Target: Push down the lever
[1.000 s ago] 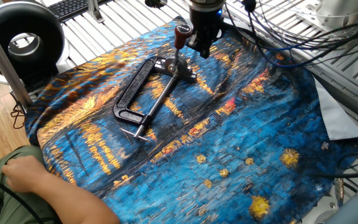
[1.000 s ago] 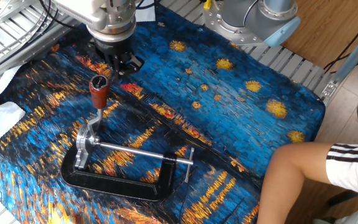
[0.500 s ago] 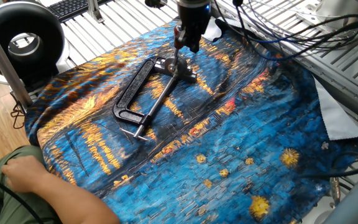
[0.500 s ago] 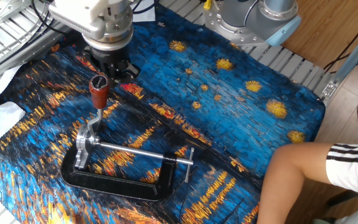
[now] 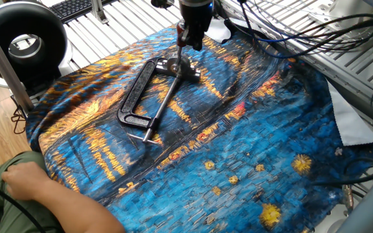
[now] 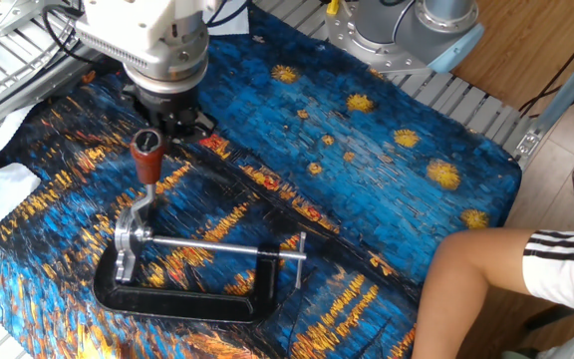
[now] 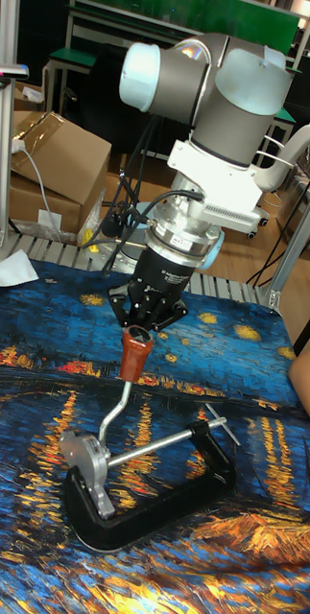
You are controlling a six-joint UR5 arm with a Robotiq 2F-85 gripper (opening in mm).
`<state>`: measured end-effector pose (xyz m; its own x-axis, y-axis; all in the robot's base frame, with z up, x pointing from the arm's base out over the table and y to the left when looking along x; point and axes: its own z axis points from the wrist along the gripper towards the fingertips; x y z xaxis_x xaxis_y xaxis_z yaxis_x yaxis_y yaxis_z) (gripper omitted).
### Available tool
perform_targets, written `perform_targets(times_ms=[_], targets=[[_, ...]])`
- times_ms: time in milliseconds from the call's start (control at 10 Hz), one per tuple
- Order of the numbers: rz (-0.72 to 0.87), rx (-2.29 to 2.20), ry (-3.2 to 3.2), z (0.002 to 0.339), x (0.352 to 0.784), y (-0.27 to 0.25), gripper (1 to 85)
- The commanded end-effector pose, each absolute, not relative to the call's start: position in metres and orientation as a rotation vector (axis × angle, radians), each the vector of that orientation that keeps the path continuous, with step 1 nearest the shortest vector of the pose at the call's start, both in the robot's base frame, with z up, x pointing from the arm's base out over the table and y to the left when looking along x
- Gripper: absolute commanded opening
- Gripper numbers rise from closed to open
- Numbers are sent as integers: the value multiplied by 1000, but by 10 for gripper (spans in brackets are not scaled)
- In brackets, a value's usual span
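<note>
The pincer [image 7: 147, 324] sits right on top of the lever [image 7: 128, 369], placed to bear down on its knob; its fingers are shut. The lever rises slantwise from the silver head of the black C-clamp [image 7: 150, 511], knob uppermost, on the painted cloth [image 6: 367, 170].

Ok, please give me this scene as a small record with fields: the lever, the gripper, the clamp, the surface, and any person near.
lever: thin metal arm with reddish-brown knob, raised at a slant from the silver head
gripper: gripper directly above the knob, at its top; contact likely; shut
clamp: black frame lying flat, long steel rod across it
surface: blue and orange painted cloth
person: hand at the cloth edge, leg beside the table
</note>
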<state>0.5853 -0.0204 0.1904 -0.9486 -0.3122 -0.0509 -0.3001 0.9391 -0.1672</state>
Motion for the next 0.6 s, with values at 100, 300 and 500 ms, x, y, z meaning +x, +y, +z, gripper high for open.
perform_targets(times_ms=[100,300,500], targets=[[-265,-589,2976,192,596,-22,10],[-314,-672,2932,191,594,-39,10],[-373,-777,2900,197,593,-48,10]])
